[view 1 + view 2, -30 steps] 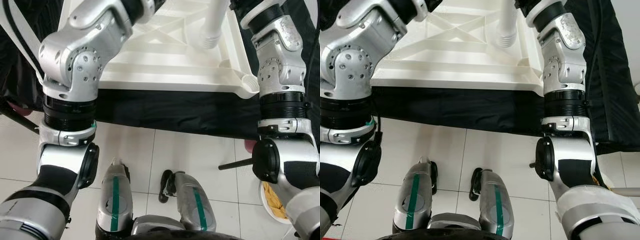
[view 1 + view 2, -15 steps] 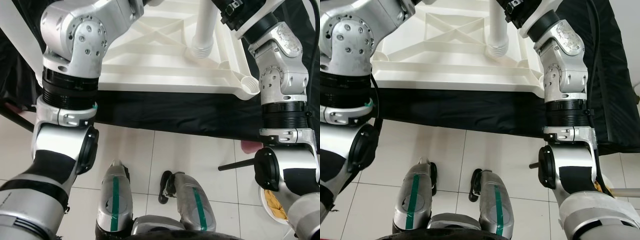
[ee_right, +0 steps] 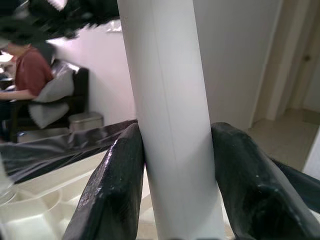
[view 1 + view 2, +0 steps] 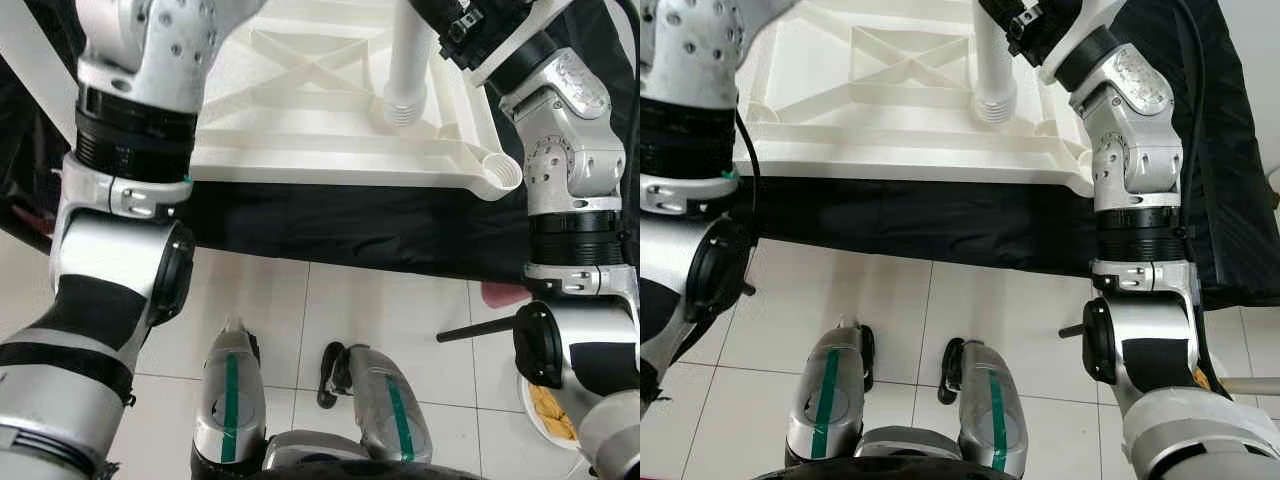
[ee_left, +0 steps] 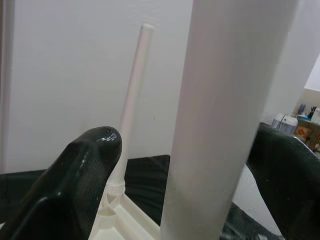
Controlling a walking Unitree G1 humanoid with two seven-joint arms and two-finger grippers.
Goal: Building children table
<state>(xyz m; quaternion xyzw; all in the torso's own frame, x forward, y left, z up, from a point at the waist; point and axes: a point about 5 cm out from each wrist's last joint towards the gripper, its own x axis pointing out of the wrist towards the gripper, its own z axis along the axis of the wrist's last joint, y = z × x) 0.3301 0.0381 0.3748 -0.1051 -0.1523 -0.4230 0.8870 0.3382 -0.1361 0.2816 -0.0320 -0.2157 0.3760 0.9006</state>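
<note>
**Inspector:** Where is the work piece lying?

**Assistant:** The white ribbed plastic children's tabletop (image 4: 330, 110) is lying upside down on a surface draped in black cloth (image 4: 350, 225), its ribbed underside facing up. An open round socket (image 4: 500, 170) is showing at its near right corner.

**Inspector:** And the leg relative to the right tool?

**Assistant:** The white cylindrical plastic table leg (image 3: 167, 115) is standing upright between the two black fingers (image 3: 115, 190) of the right tool (image 3: 172, 190). Both fingers are pressing against its sides, so the tool is gripping it. In the head views the leg's threaded lower end (image 4: 993, 103) is sitting at or just above the underside, inboard of that corner socket; whether it is touching, I cannot tell.

**Inspector:** The left tool?

**Assistant:** The left tool (image 5: 185, 165) is flanking a thick white tube (image 5: 220, 115). One finger (image 5: 85, 170) is standing apart from it, with a gap showing; the other is on the opposite side, and the tool is not gripping it. A thin white leg (image 5: 132, 100) is standing upright on the tabletop beyond.

**Inspector:** Surroundings?

**Assistant:** White floor tiles (image 4: 400, 310) are lying below the cloth.
</note>
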